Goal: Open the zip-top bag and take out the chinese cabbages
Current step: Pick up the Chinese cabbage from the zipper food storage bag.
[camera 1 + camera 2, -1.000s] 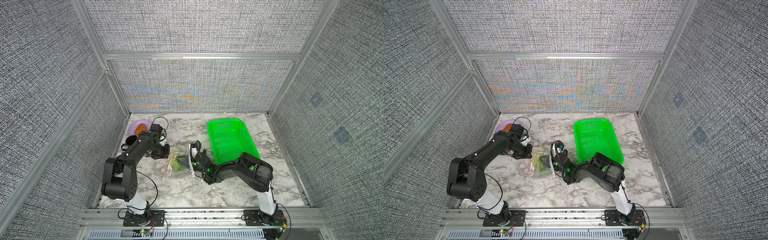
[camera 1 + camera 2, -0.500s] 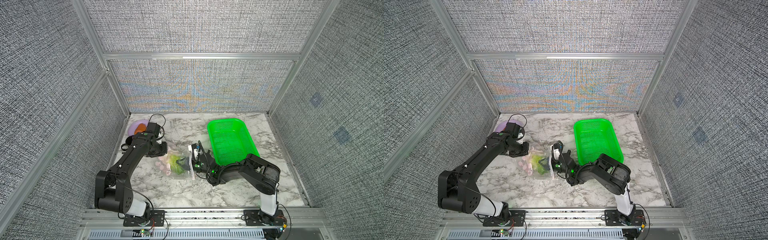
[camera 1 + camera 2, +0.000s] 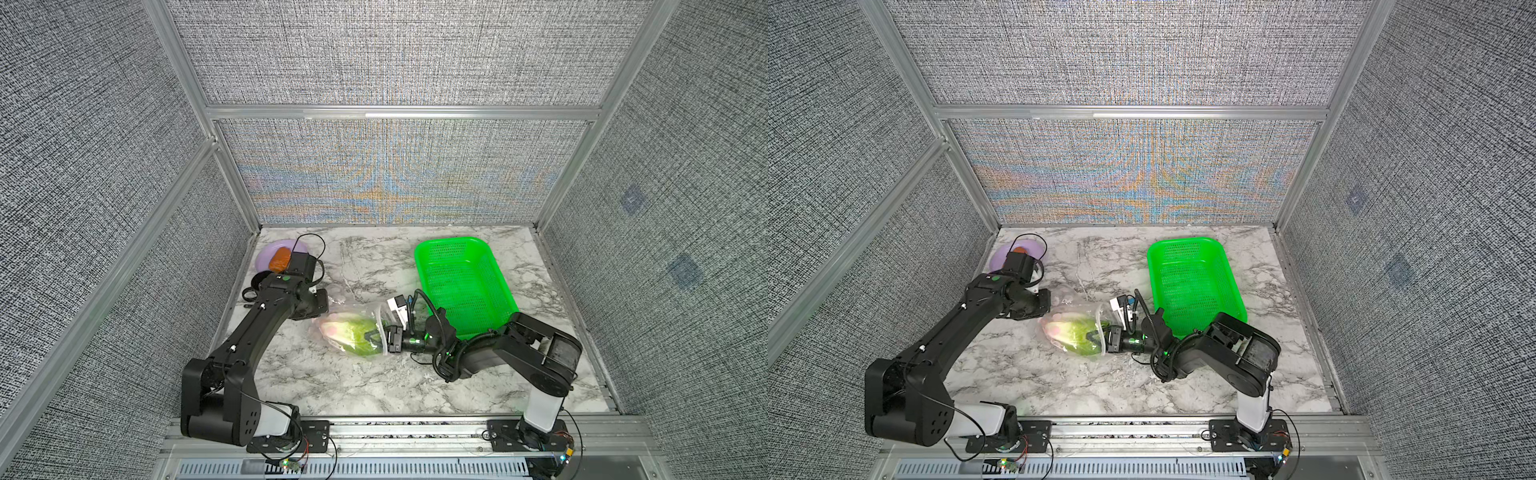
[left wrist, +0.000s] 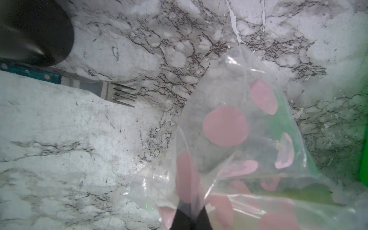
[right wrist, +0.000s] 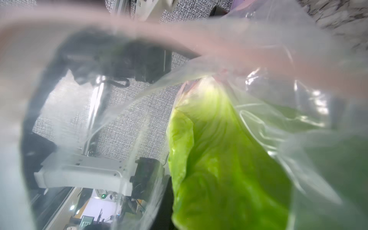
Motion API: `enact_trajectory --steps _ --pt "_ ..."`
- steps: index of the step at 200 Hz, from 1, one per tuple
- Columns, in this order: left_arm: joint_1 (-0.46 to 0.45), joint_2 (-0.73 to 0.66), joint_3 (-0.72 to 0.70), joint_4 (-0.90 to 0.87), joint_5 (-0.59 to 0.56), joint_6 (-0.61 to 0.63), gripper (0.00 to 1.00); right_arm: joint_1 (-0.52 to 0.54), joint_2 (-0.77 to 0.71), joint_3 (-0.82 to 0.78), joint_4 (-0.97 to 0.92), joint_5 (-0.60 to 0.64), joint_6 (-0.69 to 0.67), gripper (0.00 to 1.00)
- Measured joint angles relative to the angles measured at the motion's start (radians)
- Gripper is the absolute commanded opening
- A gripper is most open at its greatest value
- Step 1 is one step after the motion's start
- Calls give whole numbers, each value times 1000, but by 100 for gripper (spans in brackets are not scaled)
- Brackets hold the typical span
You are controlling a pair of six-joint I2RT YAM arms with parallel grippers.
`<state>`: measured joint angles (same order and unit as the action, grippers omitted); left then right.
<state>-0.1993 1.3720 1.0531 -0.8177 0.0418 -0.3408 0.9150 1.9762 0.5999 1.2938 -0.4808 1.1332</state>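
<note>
Extraction step: left gripper [image 4: 188, 220] pinches the far end of the zip-top bag [image 4: 225, 127], while right gripper [image 3: 376, 332], inside its mouth, seems clenched on the chinese cabbage [image 3: 351, 332] just ahead, so next likely comes a steady outward pull.

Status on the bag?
Left gripper shut on zip-top bag. Right gripper shut inside bag mouth, at chinese cabbage; hold unclear. Cabbage not out. Fork lies apart from bag.

Clear pink-spotted zip-top bag [image 3: 328, 329] lying crumpled, mouth open; yellow-green chinese cabbage [image 3: 356, 337] inside, on side.
</note>
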Motion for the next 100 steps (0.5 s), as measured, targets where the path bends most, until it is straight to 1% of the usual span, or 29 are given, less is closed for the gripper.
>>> enact_trajectory --steps 37,43,46,50,61,64,65,67,68,69,73,100 --pt "0 -51 -29 19 -15 4 0 -34 -15 -6 18 -28 7 0" --pt "0 -60 -34 22 -17 5 5 -39 -12 -6 28 -33 14 0" --pt "0 -67 -38 24 -17 8 10 -41 -10 -6 34 -35 17 0" --pt "0 -75 -43 25 -19 9 18 -44 -6 -6 43 -39 24 0" --pt "1 -104 -59 33 -17 21 53 -51 3 -12 71 -45 47 0" --pt "1 -113 -64 37 -16 23 60 -53 5 -13 79 -46 51 0" --pt "1 -119 -68 39 -15 22 69 -54 6 -14 82 -47 52 0" --pt "2 -127 -73 44 -14 22 89 -55 8 -15 87 -48 56 0" --pt "2 -129 -75 45 -14 22 94 -56 8 -16 89 -48 58 0" --pt "2 -132 -77 47 -14 22 97 -56 9 -16 91 -48 60 0" --pt "2 -153 -90 56 -4 22 99 -59 13 -17 101 -47 70 0" --pt "5 -312 -204 161 131 14 100 -69 36 -6 138 -60 102 0"
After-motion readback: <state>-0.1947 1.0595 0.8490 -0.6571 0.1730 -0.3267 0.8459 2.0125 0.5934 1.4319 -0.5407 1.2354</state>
